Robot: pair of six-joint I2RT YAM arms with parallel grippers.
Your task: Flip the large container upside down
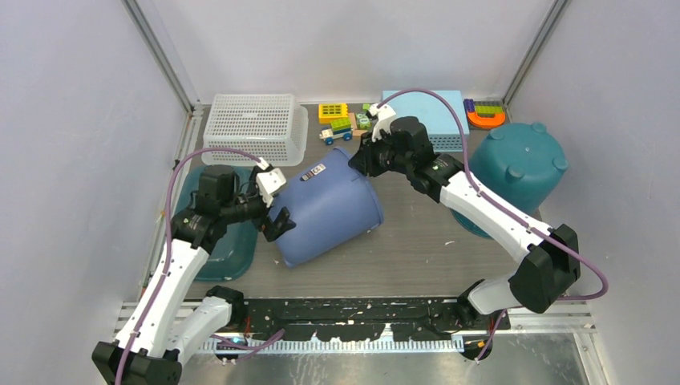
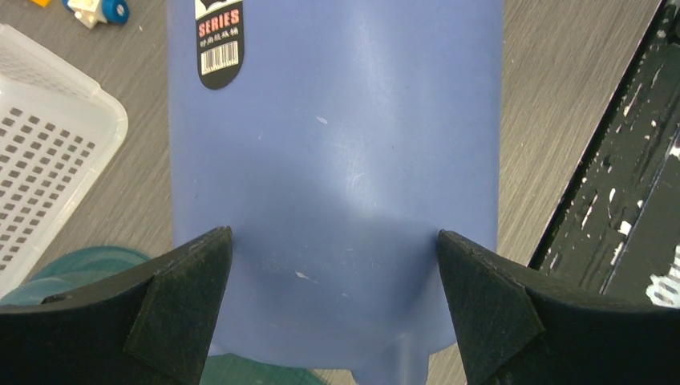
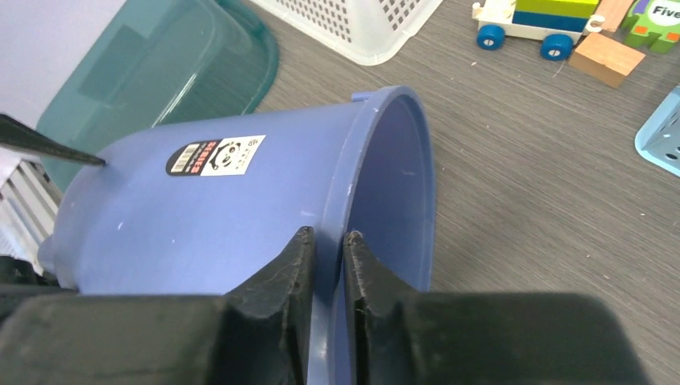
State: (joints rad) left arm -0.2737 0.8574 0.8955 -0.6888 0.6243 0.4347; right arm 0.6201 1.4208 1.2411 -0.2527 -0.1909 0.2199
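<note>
Bucket (image 1: 329, 210) is lying tipped over; my right claw (image 3: 327, 238) is pinching its rim to swing it over, while my left claw (image 2: 333, 245) is straddling the base, wide open.

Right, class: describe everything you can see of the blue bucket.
The blue bucket is smooth and plastic-looking, with a thick rim and a panda barcode sticker on its wall. It lies tipped on its side on the grey table. The right gripper pinches its rim, one finger inside and one outside. The left gripper, open, flanks its base end.
</note>
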